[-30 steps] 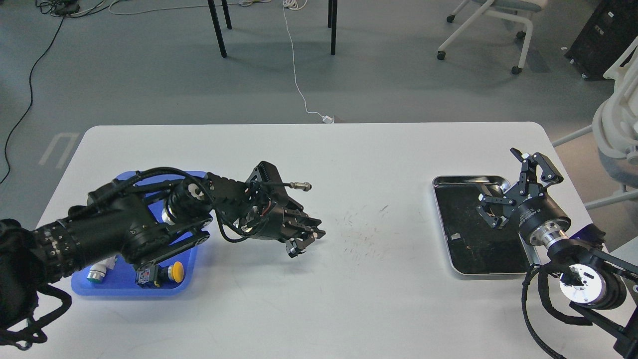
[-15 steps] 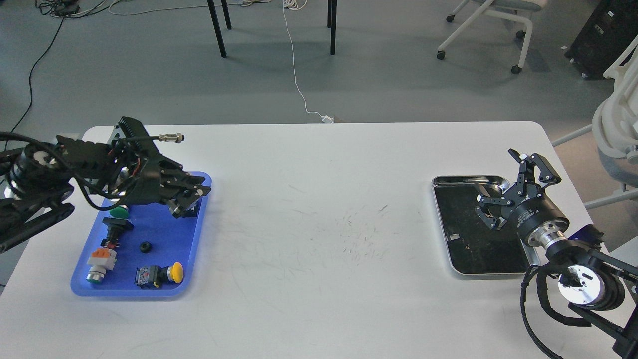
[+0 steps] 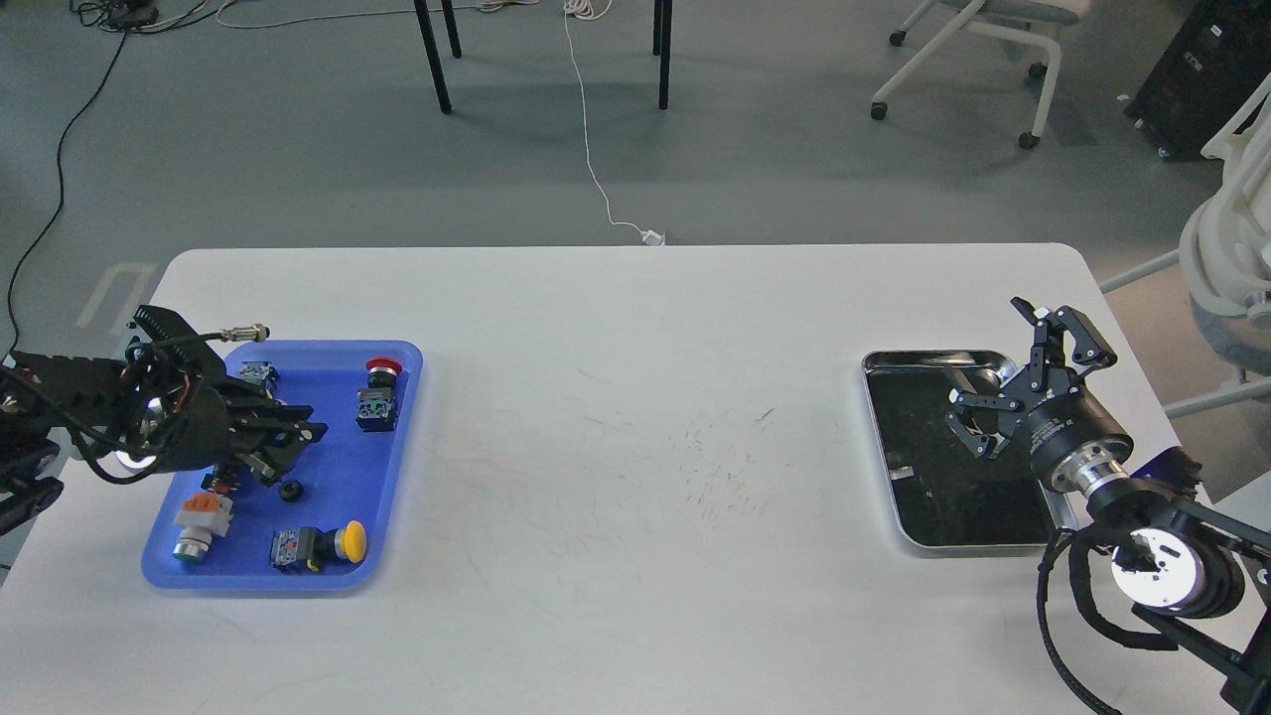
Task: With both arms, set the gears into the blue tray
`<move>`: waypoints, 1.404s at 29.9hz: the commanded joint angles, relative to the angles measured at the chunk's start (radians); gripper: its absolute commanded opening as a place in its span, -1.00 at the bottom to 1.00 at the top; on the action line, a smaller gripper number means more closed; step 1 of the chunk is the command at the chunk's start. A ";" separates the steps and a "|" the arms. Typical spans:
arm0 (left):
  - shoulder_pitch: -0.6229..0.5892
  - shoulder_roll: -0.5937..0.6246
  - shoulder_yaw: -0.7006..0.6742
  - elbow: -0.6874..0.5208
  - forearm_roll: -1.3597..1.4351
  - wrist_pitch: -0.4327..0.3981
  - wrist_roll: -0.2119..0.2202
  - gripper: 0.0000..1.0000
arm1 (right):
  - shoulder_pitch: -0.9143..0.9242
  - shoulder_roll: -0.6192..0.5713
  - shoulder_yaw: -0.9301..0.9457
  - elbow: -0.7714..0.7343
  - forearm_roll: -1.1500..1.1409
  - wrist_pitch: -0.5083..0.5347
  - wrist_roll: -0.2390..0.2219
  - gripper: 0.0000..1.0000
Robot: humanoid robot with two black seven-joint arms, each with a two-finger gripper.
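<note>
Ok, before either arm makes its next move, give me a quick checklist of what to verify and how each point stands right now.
1. A gear lies inside the blue tray: ok, one small black disc sits on the tray floor.
2. Left end effector is empty: cannot tell, it is dark and its fingers blur together.
3. Left end effector is off the gear: ok, it hovers just above and left of it.
4. Right end effector is open: ok, its fingers are spread over the silver tray.
5. Gears are left in the silver tray: cannot tell, the black lining hides small dark parts.
6. The table between the trays has no stray gears: ok.
</note>
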 commanded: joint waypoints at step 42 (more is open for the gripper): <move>0.529 -0.418 -0.842 -0.199 -1.331 -0.031 0.016 0.96 | 0.061 0.024 -0.010 0.003 -0.138 -0.015 0.000 0.97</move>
